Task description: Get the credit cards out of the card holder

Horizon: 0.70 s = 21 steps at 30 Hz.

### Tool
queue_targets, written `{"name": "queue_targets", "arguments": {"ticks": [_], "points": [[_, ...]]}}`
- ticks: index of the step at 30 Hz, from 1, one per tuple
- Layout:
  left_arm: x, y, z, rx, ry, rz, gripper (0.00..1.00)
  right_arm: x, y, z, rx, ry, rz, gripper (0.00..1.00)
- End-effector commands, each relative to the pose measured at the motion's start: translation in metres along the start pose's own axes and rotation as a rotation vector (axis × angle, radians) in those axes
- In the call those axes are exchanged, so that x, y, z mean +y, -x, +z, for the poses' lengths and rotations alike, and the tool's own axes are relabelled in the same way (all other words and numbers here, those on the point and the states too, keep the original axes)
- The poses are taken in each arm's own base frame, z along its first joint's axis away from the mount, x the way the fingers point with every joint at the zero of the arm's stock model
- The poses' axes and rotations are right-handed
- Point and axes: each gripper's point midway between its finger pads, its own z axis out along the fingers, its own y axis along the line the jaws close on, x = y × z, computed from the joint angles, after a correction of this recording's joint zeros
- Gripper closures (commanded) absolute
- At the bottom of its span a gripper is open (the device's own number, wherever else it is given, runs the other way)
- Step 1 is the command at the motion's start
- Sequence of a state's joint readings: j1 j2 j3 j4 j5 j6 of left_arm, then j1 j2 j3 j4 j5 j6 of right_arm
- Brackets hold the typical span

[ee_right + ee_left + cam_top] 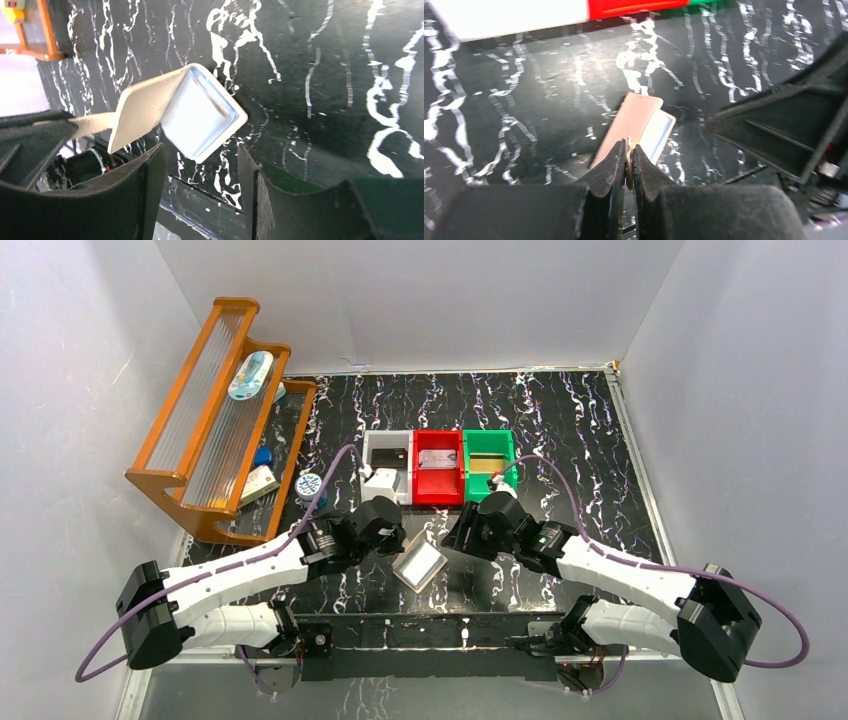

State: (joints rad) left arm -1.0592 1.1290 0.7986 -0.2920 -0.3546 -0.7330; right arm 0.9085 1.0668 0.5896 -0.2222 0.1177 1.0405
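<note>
While the thin strap tab [92, 125] is pinched flat between the black, wedge-shaped fingers of the left gripper [629, 150], the card holder [200, 115] is seen folded open just below the middle of the top view, on the black table [560, 440] with its white marble-like veins. The jaws there are shut tight on that tab, no gap visible. The tan flap, matte and leathery with rounded corners, is tipped up at an angle in the right wrist view, and the glossy pale blue pocket is laid bare beneath it. Whether a card is tucked inside can't really be told.

The right gripper [200, 150] is held with its jaws wide apart, just beside the pocket's near corner, with nothing touched as far as can be made out.

Further up the top view, three boxy plastic bins are lined up side by side: grey bin [385, 452], red bin [438, 495], green bin [505, 455]. A slatted orange-brown wooden rack [215, 420] is parked at the upper left.
</note>
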Motion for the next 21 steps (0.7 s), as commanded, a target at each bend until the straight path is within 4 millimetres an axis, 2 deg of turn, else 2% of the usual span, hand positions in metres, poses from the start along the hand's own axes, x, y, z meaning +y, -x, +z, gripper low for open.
{"name": "queue_targets", "arguments": {"ticks": [1, 6, 8, 14, 21], "points": [[0.053, 0.010, -0.016, -0.077, 0.217, 0.014, 1.00, 0.038, -0.003, 0.006, 0.051, 0.163, 0.006, 0.39], [0.089, -0.017, -0.012, -0.034, 0.304, -0.035, 1.00, 0.047, -0.012, 0.018, 0.122, 0.170, 0.005, 0.40], [0.098, -0.027, -0.010, -0.021, 0.319, -0.066, 1.00, 0.051, -0.015, 0.022, 0.142, 0.183, 0.008, 0.40], [0.117, -0.049, -0.010, 0.010, 0.365, -0.089, 1.00, 0.062, -0.026, 0.034, 0.198, 0.195, -0.007, 0.39], [0.123, -0.065, -0.011, 0.034, 0.346, -0.108, 1.00, 0.072, -0.037, 0.049, 0.244, 0.169, -0.018, 0.40]]}}
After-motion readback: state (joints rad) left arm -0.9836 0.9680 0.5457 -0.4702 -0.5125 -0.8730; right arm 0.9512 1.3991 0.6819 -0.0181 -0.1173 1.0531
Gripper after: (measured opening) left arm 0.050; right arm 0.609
